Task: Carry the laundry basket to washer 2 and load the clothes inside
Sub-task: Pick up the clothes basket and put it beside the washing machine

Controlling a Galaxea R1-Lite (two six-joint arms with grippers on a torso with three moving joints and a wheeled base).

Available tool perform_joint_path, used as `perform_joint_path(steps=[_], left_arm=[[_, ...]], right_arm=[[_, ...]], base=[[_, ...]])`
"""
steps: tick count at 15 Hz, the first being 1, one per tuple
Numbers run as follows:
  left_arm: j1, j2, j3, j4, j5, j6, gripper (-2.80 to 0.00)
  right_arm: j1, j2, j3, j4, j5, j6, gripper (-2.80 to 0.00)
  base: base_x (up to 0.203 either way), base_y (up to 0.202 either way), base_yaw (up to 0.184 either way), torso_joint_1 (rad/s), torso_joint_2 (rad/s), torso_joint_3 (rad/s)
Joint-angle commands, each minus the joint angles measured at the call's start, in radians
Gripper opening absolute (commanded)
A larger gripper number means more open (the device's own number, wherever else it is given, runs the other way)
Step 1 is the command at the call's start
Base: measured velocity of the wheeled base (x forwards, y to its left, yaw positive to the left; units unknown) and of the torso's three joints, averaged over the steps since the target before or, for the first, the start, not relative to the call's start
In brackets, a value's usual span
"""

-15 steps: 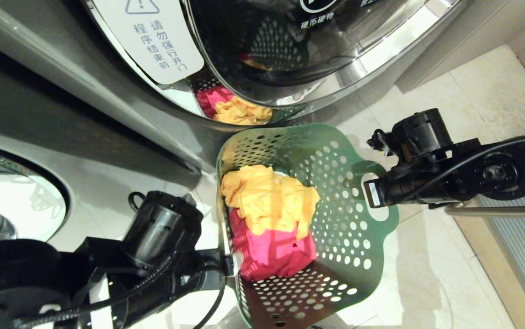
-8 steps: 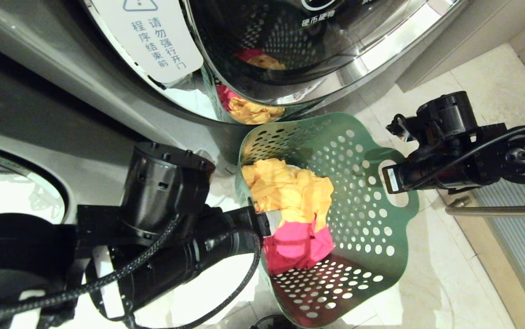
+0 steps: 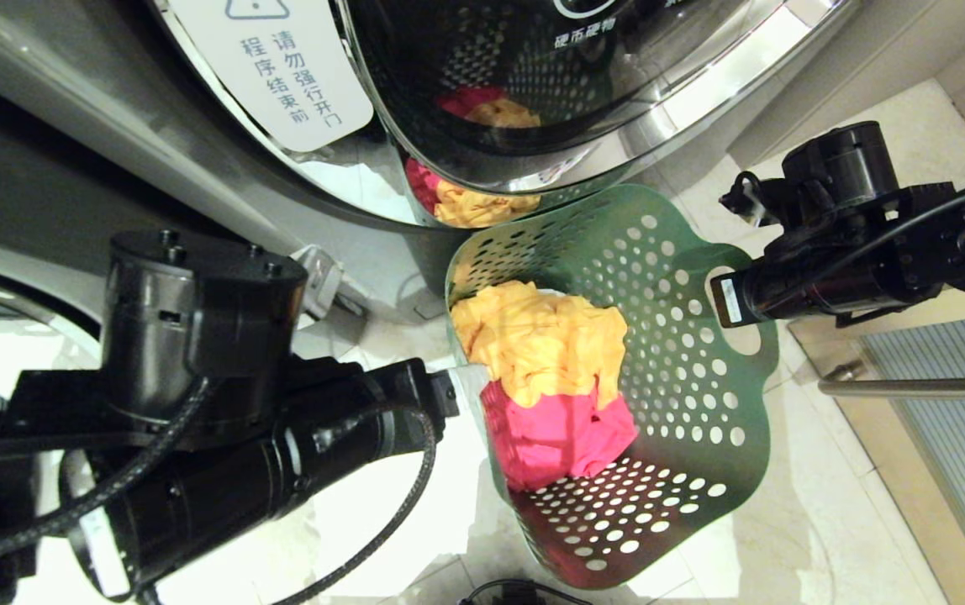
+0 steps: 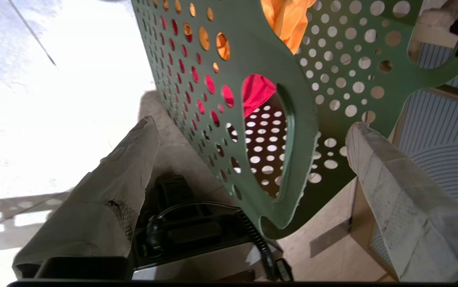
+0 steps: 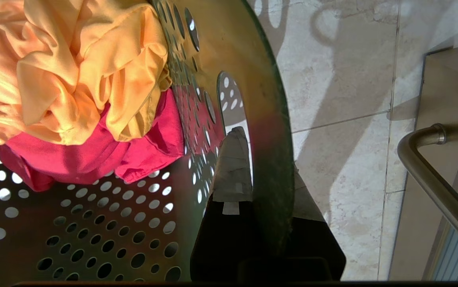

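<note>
Basket [image 3: 684,395] sits on the floor just below the washer [image 3: 533,101] door, clothes [image 3: 545,353] inside. Right gripper [image 5: 249,167] fingers clamped on the right handle rim. Left gripper [image 4: 249,159] fingers spread wide, straddling the left handle loop without gripping; it's the nearer free arm.

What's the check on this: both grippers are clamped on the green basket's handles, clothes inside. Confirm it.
Only the right gripper is clamped on the laundry basket. The left wrist view shows the left gripper open, straddling its handle. The clothes are inside.
</note>
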Motion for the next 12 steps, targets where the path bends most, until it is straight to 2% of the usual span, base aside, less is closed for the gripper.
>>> perform_joint_path(steps=[1, 6, 9, 12], left_arm=[[0.006, -0.041, 0.017, 0.0, 0.004, 0.009, 0.0], [0.011, -0.161, 0.134, 0.0, 0.006, 0.075, 0.0], [0.01, -0.229, 0.238, -0.006, 0.008, 0.162, 0.0], [0.011, -0.24, 0.27, 0.007, 0.013, 0.183, 0.0]], right_arm=[[0.001, -0.003, -0.004, 0.001, -0.001, -0.001, -2.8], [0.002, 0.04, -0.012, -0.007, 0.001, -0.05, -2.8], [0.03, 0.058, -0.029, -0.009, 0.002, -0.058, -2.8], [0.063, 0.06, -0.02, -0.009, 0.003, -0.057, -2.8]], base=[[0.0, 0.0, 0.0, 0.0, 0.0, 0.0], [0.0, 0.0, 0.0, 0.0, 0.0, 0.0], [0.0, 0.0, 0.0, 0.0, 0.0, 0.0], [0.0, 0.0, 0.0, 0.0, 0.0, 0.0]])
